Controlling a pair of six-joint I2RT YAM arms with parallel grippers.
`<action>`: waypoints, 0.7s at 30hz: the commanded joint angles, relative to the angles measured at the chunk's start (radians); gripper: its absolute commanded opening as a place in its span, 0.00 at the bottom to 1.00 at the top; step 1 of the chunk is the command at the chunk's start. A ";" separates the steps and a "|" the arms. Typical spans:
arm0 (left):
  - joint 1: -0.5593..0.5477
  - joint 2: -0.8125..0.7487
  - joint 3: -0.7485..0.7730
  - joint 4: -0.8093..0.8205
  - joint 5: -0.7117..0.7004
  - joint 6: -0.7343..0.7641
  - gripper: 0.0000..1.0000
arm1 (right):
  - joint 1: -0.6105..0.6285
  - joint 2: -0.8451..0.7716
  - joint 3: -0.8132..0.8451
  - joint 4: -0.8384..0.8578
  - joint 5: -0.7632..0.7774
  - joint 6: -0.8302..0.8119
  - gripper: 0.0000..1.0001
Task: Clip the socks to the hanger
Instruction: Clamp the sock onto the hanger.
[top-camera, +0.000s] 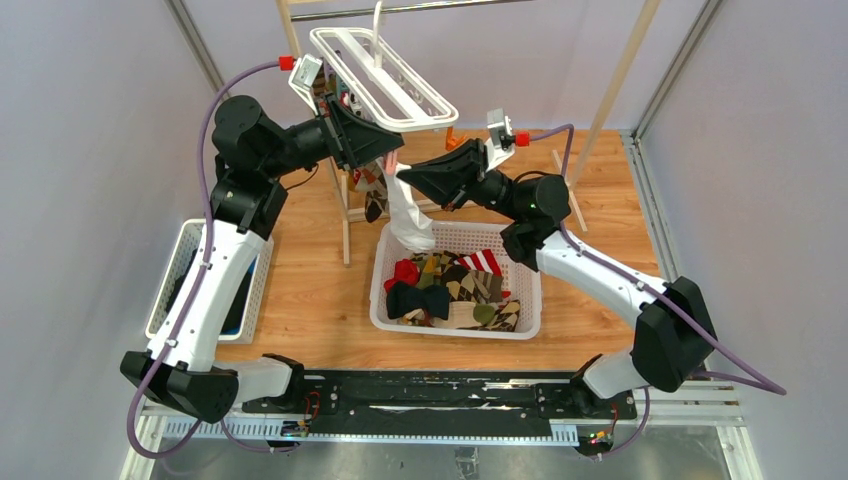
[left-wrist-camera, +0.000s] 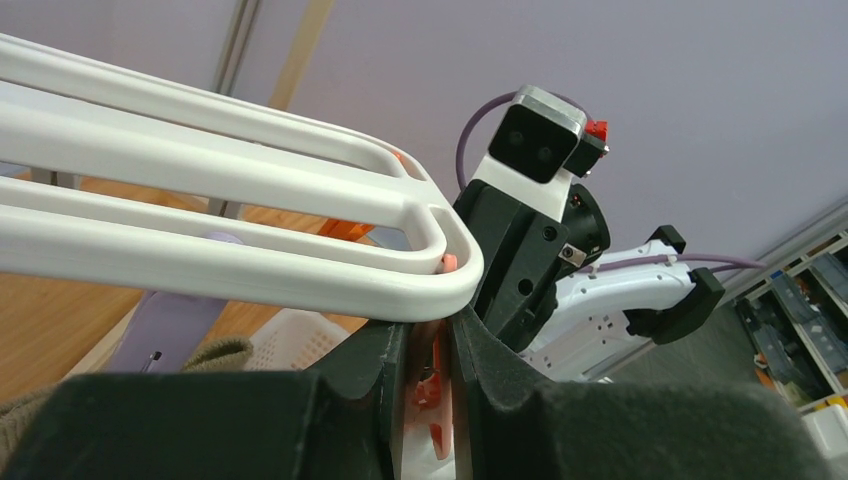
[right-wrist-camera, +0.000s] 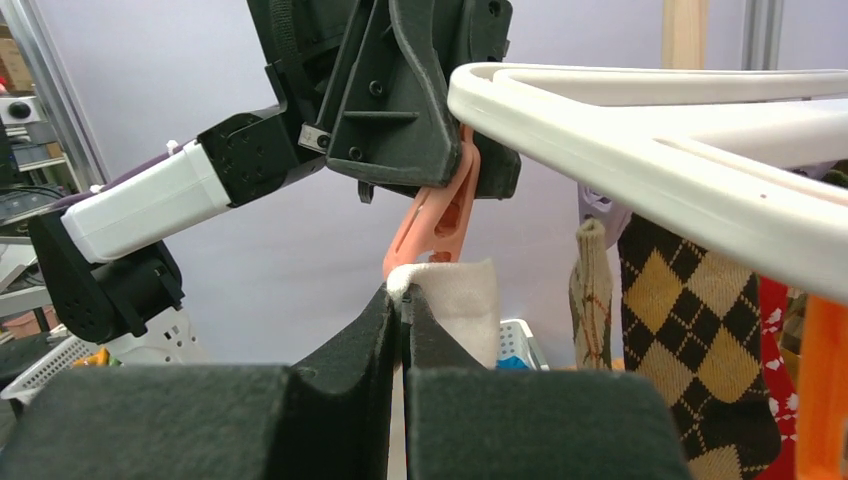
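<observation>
1. While the right gripper (right-wrist-camera: 404, 305) clenches the cuff of a white fabric sock (right-wrist-camera: 460, 300), the cuff sits at the mouth of a salmon plastic clip (right-wrist-camera: 445, 215) and appears not yet clipped.
2. The left gripper (left-wrist-camera: 430, 340) squeezes that clip under the white plastic oval hanger (top-camera: 385, 75).
3. A brown-tan argyle sock (right-wrist-camera: 690, 330) already hangs from the hanger, while many mixed-colour socks (top-camera: 455, 285) wait in the white slotted plastic basket (top-camera: 452, 333).

Clip (left-wrist-camera: 432, 388): mostly hidden between left claw (left-wrist-camera: 430, 338) fingers, lower end cut off. White sock (right-wrist-camera: 460, 305): length below right claw (right-wrist-camera: 402, 305) hidden by its fingers.
</observation>
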 joint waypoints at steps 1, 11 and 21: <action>0.007 0.004 -0.008 0.040 0.041 -0.012 0.00 | -0.018 0.016 0.048 0.032 -0.061 0.028 0.00; 0.014 0.013 -0.005 0.091 0.052 -0.054 0.00 | -0.007 -0.026 0.003 -0.052 -0.185 0.007 0.00; 0.014 0.012 -0.017 0.110 0.059 -0.089 0.00 | 0.002 0.038 0.102 0.048 -0.197 0.045 0.00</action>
